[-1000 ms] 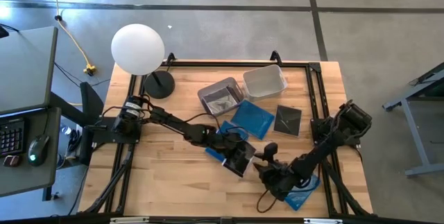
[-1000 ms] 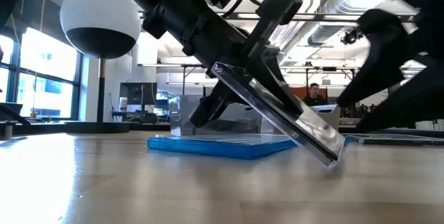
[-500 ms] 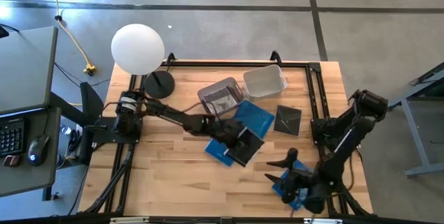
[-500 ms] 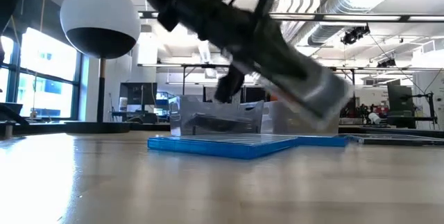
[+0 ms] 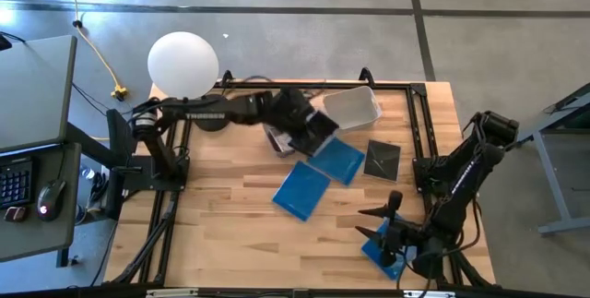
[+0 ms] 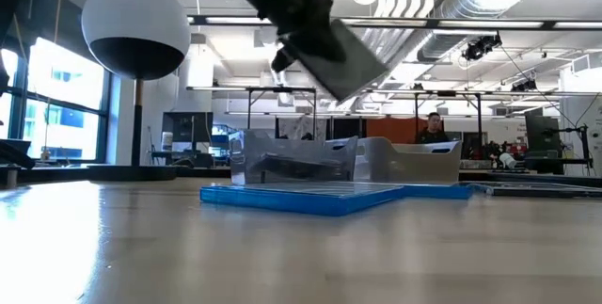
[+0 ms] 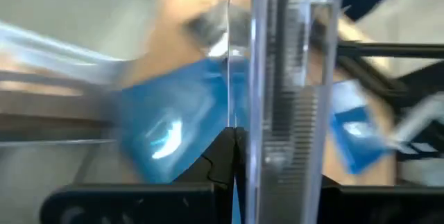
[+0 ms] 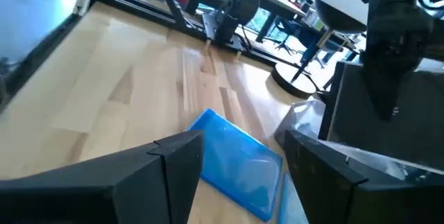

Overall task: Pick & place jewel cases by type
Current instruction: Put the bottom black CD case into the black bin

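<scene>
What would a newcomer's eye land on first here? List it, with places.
First, the left gripper, shut on a dark clear-fronted square plastic jewel case, carried tilted in the air above the grey rectangular plastic tub at the table's far side. Next, the big white globe lamp at the far left corner. Then two flat blue square jewel cases lying mid-table, with the open right gripper over another blue case at the near right edge.

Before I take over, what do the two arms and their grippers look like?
Both arms are dark, nearly black, built of jointed tubular links with thin black cables running along them. The left gripper and right gripper each end in two flat, dark fingers. No markings are legible.
</scene>
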`<state>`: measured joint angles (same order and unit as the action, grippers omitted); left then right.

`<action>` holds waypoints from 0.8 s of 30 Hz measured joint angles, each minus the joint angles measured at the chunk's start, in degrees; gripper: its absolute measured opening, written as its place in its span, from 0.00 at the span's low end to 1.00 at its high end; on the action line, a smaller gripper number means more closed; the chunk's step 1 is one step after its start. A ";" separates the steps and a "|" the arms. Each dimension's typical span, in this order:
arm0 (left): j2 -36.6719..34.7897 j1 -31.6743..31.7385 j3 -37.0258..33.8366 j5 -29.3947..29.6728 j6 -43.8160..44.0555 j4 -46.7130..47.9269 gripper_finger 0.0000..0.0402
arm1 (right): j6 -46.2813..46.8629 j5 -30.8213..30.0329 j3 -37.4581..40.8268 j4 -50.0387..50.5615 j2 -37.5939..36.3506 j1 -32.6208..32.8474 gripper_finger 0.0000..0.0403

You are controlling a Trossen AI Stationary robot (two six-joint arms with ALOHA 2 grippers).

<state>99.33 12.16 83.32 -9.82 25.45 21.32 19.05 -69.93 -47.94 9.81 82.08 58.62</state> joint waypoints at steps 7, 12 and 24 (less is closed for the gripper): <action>0.35 7.57 0.75 2.49 -5.22 12.51 0.06 | 0.00 0.51 0.00 1.51 0.00 -2.55 0.49; 0.35 9.31 0.73 6.81 -12.37 15.09 0.06 | 0.00 3.28 0.00 2.65 0.00 -4.67 0.49; 3.49 8.09 0.74 18.73 -19.86 21.51 0.08 | 0.35 9.03 0.00 3.56 0.00 -8.34 0.49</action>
<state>102.82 20.25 84.07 8.91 5.58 42.83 19.40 -60.90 -47.94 13.37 82.08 50.29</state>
